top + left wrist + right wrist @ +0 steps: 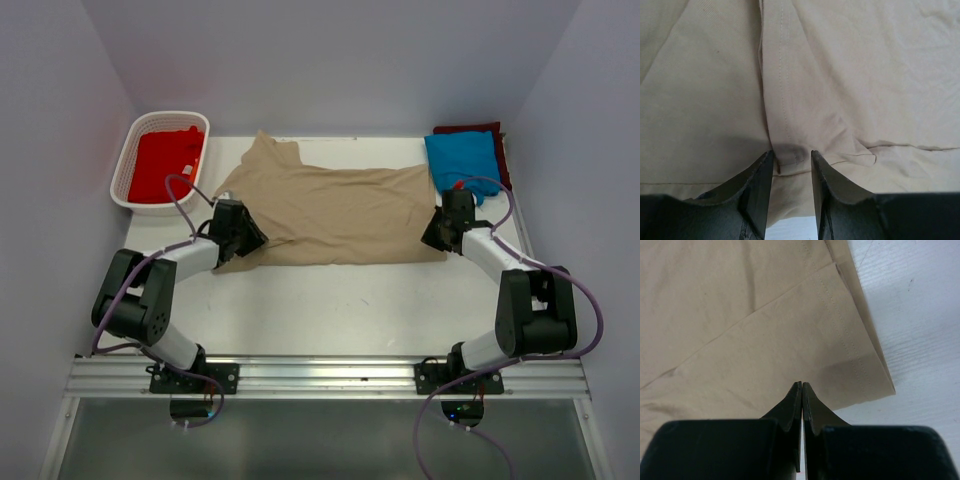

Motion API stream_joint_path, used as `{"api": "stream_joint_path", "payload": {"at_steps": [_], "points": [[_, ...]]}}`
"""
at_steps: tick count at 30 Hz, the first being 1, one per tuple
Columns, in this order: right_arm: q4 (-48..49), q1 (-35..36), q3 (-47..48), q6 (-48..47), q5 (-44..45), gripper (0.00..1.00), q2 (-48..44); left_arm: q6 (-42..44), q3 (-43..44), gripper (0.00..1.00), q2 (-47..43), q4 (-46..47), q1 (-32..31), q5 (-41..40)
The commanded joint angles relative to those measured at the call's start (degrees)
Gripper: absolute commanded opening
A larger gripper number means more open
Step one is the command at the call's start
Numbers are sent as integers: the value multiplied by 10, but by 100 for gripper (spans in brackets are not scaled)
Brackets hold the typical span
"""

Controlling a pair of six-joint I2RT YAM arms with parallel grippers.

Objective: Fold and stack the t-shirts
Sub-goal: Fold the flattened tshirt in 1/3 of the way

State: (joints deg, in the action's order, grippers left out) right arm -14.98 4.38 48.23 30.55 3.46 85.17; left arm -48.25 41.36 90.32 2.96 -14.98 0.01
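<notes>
The tan t-shirt (340,205) lies across the middle of the desk (330,310) with its near side folded over, collar toward the back-left, hem toward the right edge. The blue shirt (460,160) sits folded on the maroon one (470,128) at the back-right corner, so a stack is begun. The red one (165,165) lies in the white basket (128,165) at the back-left corner.

The left hand (791,155) is at the shirt's near-left side. Its fingers are spread a little, and a stitched hem runs down into the gap between them. The cloth there looks slack rather than clamped. The right hand (802,385) is at the near-right corner of the hem, its fingers pressed together over the cloth with nothing visibly between them.

The step in hand looks like tidying the first fold of the tan shirt — near side already over, sleeve still to be straightened. The next move calls for the left hand alone to grip the sleeve and straighten it. The cloth is thin and soft — an uneven pinch or lift would likely skew the fold line.
</notes>
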Motion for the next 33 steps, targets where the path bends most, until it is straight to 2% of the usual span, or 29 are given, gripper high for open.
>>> {"api": "stream_joint_path", "payload": {"at_steps": [1,5,9,16,24,33], "points": [[12,-1,-4,-8,7,0,1,5,25,40,-5,-26,7,-3],[11,-1,-5,-8,8,0,2,-7,27,39,-22,-59,7,-3],[13,0,-5,-7,8,0,1,-8,21,38,-39,-53,7,-3],[11,-1,-4,-7,8,0,-2,8,23,35,-23,-9,9,17],[11,-1,-4,-8,10,0,-3,3,31,33,-6,-18,12,23],[13,-1,-5,-7,12,0,2,-4,43,33,-12,-73,13,14]]}}
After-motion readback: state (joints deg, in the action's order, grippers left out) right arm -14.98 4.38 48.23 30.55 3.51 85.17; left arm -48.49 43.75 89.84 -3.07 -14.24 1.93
